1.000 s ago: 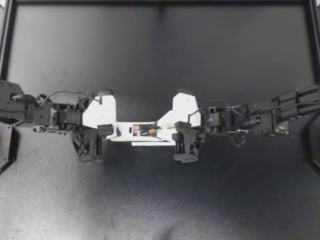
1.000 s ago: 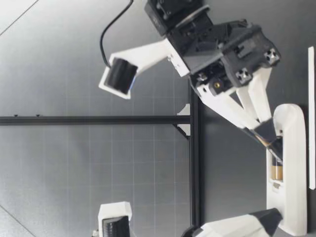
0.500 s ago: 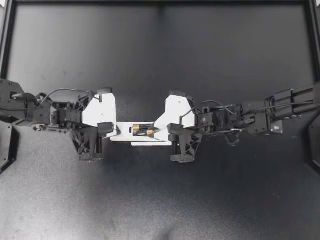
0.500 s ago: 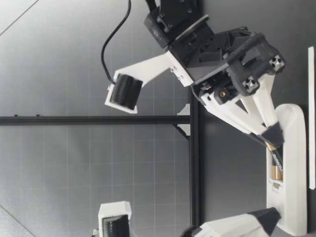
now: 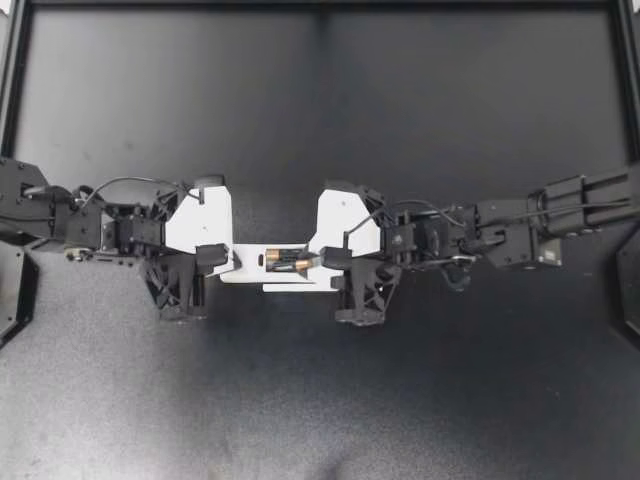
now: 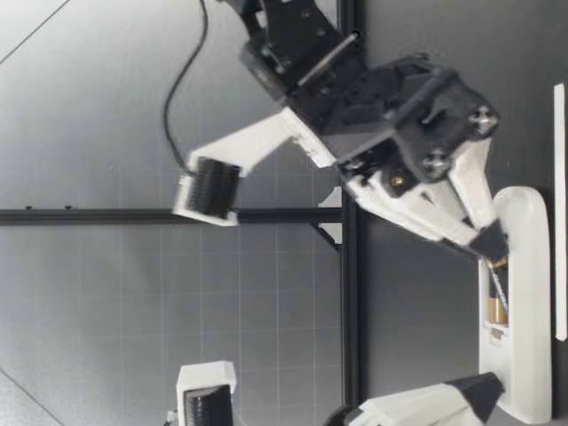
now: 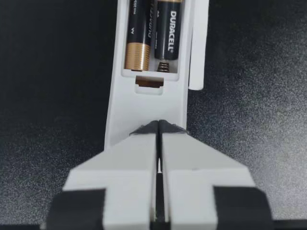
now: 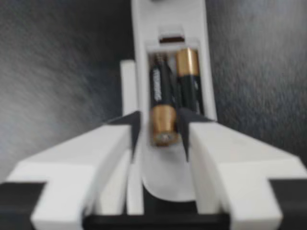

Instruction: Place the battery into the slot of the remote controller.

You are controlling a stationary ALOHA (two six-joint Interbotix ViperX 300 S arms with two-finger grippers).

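Between my right gripper's fingers, now released, the battery tilts into the remote controller's slot beside a seated second battery. Just beside the remote lies a white cover strip. My left gripper, fingers together, presses the remote's other end. My right arm reaches farther along the remote than a second ago.

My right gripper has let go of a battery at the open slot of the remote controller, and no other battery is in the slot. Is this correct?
Not quite: the slot is not otherwise empty. The right wrist view shows a second battery already lying in it, beside the released one. My right gripper has let go of a battery at the open slot of the remote controller.
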